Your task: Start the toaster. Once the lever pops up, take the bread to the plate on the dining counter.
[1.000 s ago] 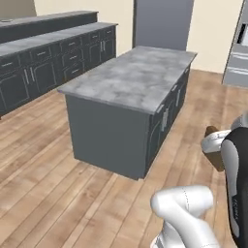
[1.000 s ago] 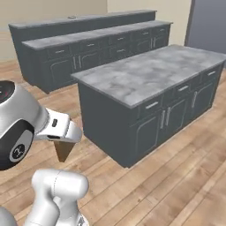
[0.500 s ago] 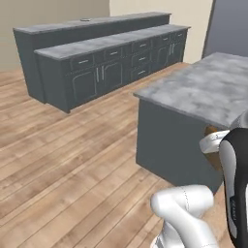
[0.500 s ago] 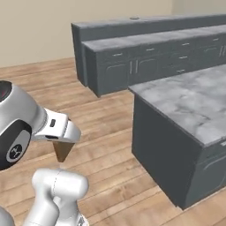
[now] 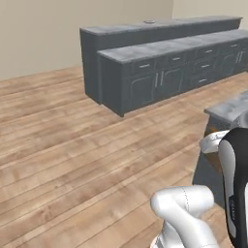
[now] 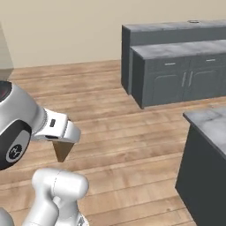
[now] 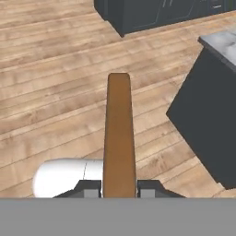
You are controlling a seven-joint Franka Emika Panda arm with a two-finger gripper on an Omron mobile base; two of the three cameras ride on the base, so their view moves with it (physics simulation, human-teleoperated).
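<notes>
Left base view shows bare wooden floor (image 5: 72,145) across its left half, then the long two-level run of dark grey units: a lower marble worktop with drawers (image 5: 160,48) in front and, behind and above it, the taller dining desk (image 5: 145,28), on whose top sits a small pale round thing that is probably the plate (image 5: 149,22), too small to be sure. At the right edge a corner of the grey-topped island (image 5: 232,107) juts in, and below it the arm carries a brown sliver of the bread (image 5: 213,156) by the wrist. In the right base view the claw (image 6: 63,148) hangs off the arm at the left with the bread's brown corner pointing down beneath it; the dining desk stands well apart at the upper right, the island at the lower right. In the hand view the bread (image 7: 119,133) runs edge-on up the middle, pinched between the two dark fingertips (image 7: 90,188), so the claw is pressed together on the slice. Judging by this, the toasting and the pick-up are done; what is left is the drive to the dining desk and setting the slice on the plate.
</notes>
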